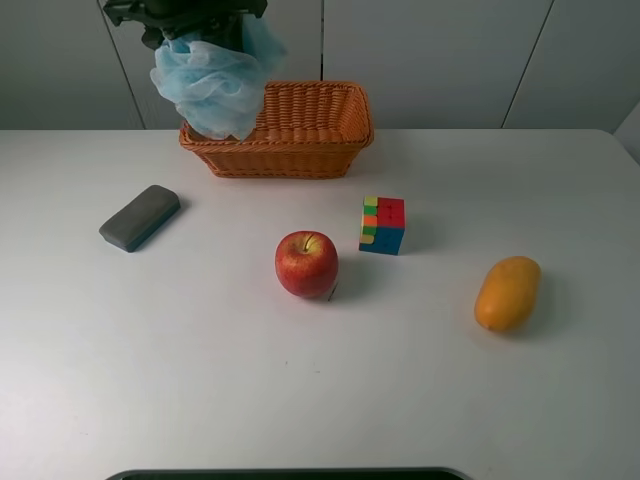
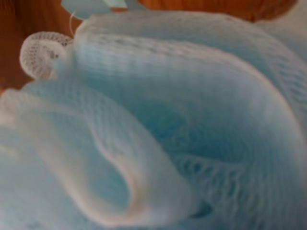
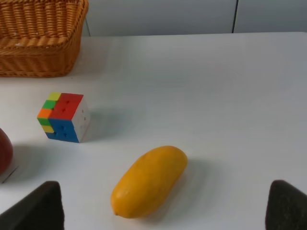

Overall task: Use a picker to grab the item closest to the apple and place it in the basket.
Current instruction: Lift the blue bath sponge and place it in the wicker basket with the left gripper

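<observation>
Blue mesh puff (image 2: 158, 120) is hanging over the basket's (image 1: 300, 152) left end, left gripper (image 1: 195, 25) seemingly clamping it; shifting inward before releasing is looking wise. Right gripper (image 3: 160, 208) is idling, pads apart.

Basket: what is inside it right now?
A blue mesh puff, hanging from the left gripper, overlaps the left end of the basket. The right part shows bare weave. The floor behind the puff is hidden.
</observation>
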Robot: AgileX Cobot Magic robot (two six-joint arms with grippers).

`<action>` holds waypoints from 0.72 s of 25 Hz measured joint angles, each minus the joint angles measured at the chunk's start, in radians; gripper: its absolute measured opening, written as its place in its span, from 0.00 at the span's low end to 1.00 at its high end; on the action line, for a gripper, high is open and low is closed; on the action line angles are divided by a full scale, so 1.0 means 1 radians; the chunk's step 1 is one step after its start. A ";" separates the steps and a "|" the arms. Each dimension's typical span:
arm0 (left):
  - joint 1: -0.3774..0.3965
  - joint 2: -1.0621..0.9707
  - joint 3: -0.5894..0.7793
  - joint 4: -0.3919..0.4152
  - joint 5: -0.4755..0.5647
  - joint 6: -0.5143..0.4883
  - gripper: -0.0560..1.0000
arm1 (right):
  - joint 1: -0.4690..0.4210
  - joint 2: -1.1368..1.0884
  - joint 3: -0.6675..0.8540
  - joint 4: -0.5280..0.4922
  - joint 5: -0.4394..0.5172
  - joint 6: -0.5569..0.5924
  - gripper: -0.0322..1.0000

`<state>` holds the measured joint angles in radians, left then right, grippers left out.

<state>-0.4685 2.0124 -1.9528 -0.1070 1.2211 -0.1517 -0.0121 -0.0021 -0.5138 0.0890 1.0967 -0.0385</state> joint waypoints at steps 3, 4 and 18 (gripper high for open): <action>0.000 0.106 -0.141 0.016 0.000 0.004 0.48 | 0.000 0.000 0.000 0.000 0.000 0.000 0.64; 0.000 0.144 -0.188 0.021 0.000 0.004 0.48 | 0.000 0.000 0.000 0.000 0.000 0.000 0.64; 0.000 0.460 -0.420 0.080 -0.158 0.022 0.47 | 0.000 0.000 0.000 0.000 0.000 0.000 0.64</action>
<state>-0.4685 2.4719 -2.3730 -0.0271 1.0634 -0.1292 -0.0121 -0.0021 -0.5138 0.0890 1.0967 -0.0385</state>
